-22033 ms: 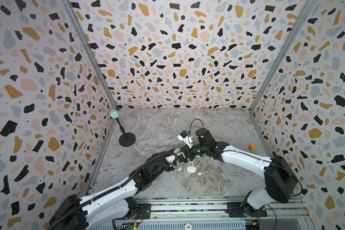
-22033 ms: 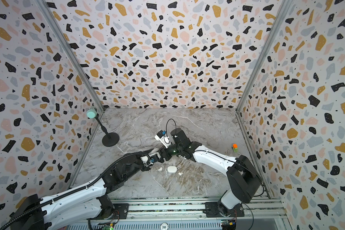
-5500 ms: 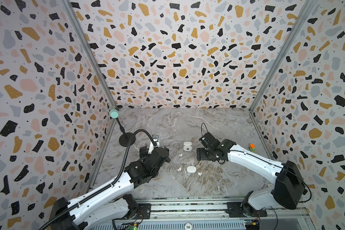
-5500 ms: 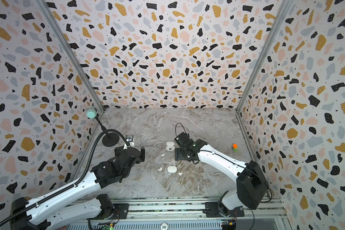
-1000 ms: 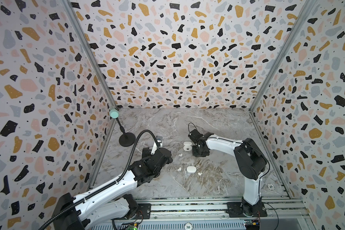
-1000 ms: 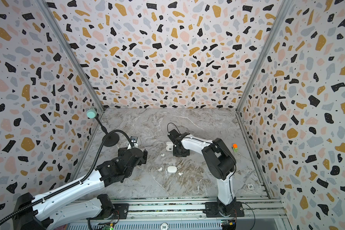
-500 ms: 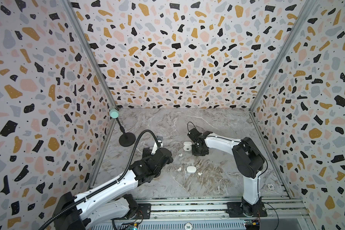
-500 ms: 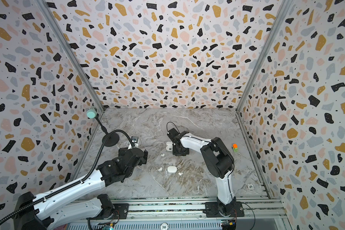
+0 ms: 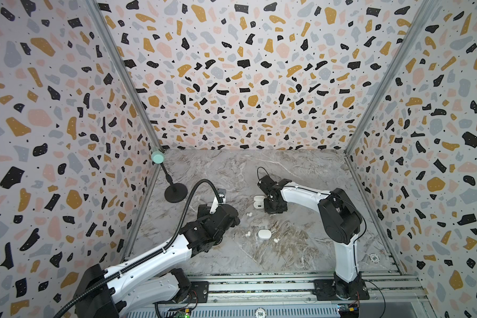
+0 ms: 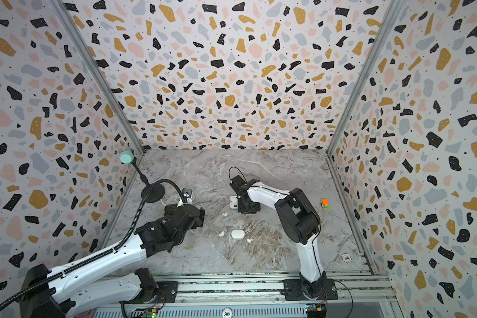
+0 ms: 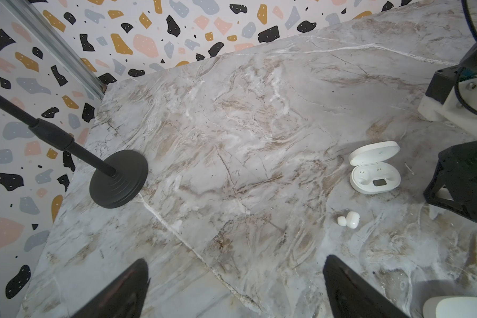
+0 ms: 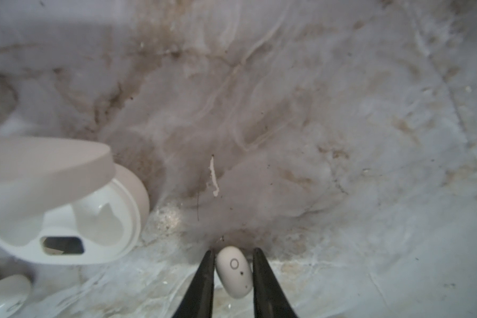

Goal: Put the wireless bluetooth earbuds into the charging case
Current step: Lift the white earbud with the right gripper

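Right hand (image 12: 233, 252) narrow, pinching earbud (image 12: 234, 272) low over table (image 12: 314, 110), just beside open charging case (image 12: 66, 220), likely lining up for empty socket. Left hand (image 11: 237, 261) wide, empty, parked clear. Spare earbud (image 11: 349, 219) loose near case.

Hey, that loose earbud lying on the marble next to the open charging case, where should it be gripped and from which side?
Probably pinch the loose earbud across its wider rounded body, not the small tip, coming down from above. It lies flat on the table apart from the open case, so a side approach would push it.
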`<state>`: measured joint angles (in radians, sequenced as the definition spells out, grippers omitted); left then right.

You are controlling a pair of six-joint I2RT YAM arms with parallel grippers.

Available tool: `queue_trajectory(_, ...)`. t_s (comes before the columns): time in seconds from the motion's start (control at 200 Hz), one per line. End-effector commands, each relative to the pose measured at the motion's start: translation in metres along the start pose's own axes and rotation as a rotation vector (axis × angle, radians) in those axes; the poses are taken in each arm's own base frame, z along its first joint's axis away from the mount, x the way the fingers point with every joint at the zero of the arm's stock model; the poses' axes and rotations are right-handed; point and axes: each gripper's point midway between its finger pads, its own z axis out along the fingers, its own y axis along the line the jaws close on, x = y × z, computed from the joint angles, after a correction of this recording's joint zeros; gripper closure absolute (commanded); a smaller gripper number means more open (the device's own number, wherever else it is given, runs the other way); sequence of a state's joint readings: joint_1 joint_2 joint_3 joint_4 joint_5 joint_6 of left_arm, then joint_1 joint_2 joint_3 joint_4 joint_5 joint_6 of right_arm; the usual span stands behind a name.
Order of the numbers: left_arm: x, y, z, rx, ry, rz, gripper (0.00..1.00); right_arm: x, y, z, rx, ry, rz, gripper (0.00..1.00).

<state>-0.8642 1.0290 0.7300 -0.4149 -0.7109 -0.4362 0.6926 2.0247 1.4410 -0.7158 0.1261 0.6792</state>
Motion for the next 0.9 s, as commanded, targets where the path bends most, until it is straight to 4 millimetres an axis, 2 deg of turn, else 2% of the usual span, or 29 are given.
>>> queue_trajectory(0.0, -0.003, -0.001, 0.002, 0.005, -0.009, -0.004, 0.0, 0.001, -0.009, 0.001, 0.04, 0.019, -0.005, 0.74)
queue_trajectory(0.42, -0.001, -0.002, 0.002, 0.006, -0.004, 0.0, 0.0, -0.002, -0.011, 0.008, 0.039, 0.03, 0.001, 0.74)
queue_trajectory(0.891, -0.001, -0.002, 0.003, 0.007, -0.002, 0.003, 0.0, -0.003, -0.009, 0.011, 0.025, 0.025, 0.0, 0.79)
